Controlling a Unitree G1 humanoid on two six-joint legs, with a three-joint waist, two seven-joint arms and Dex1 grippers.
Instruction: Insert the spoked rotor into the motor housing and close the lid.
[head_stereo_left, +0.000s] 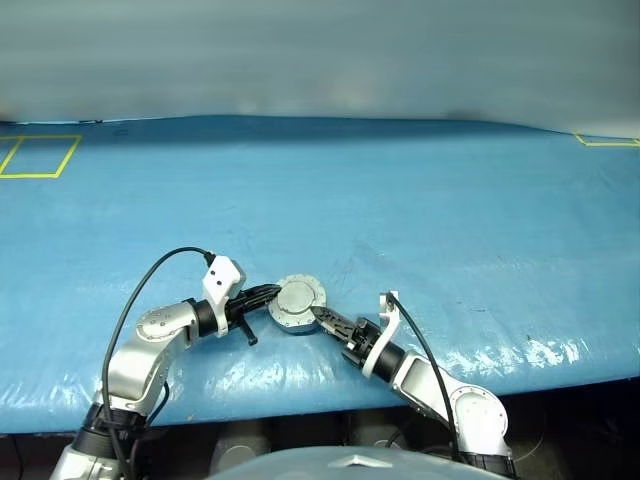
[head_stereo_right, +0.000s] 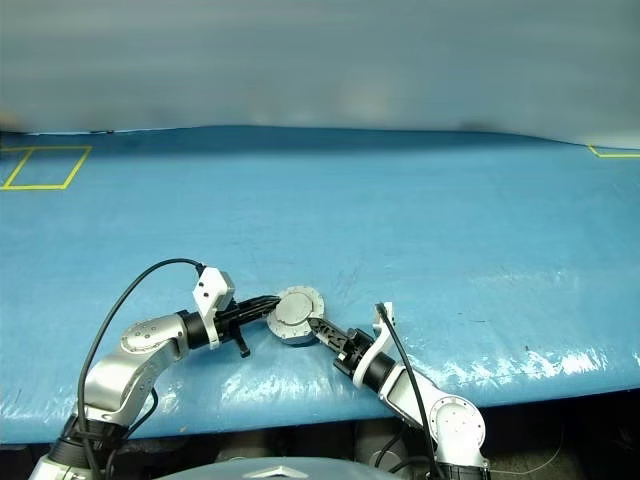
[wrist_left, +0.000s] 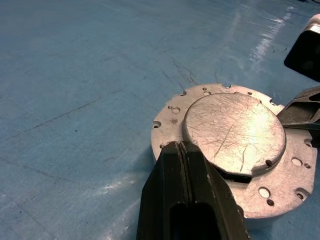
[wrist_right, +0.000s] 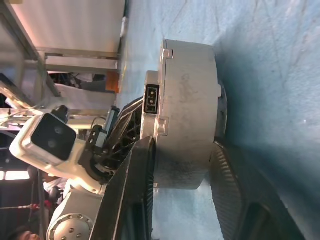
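Observation:
The motor housing (head_stereo_left: 297, 303) sits on the blue table near its front edge, a round silver-grey drum. Its lid (wrist_left: 232, 130) lies flat on top, plain scratched grey face up, with a raised centre. The spoked rotor is hidden. My left gripper (head_stereo_left: 272, 297) is shut, its tips (wrist_left: 182, 147) resting on the lid's rim at the housing's left side. From the right, my right gripper (head_stereo_left: 318, 314) straddles the housing's edge (wrist_right: 185, 110). One finger (wrist_right: 135, 190) lies against the lid face and the other (wrist_right: 240, 195) along the underside.
The blue sheet (head_stereo_left: 400, 220) covers the whole table, with its front edge (head_stereo_left: 300, 400) just behind my arms. Yellow tape squares mark the far left (head_stereo_left: 40, 155) and far right (head_stereo_left: 610, 140) corners. Open sheet stretches beyond the housing.

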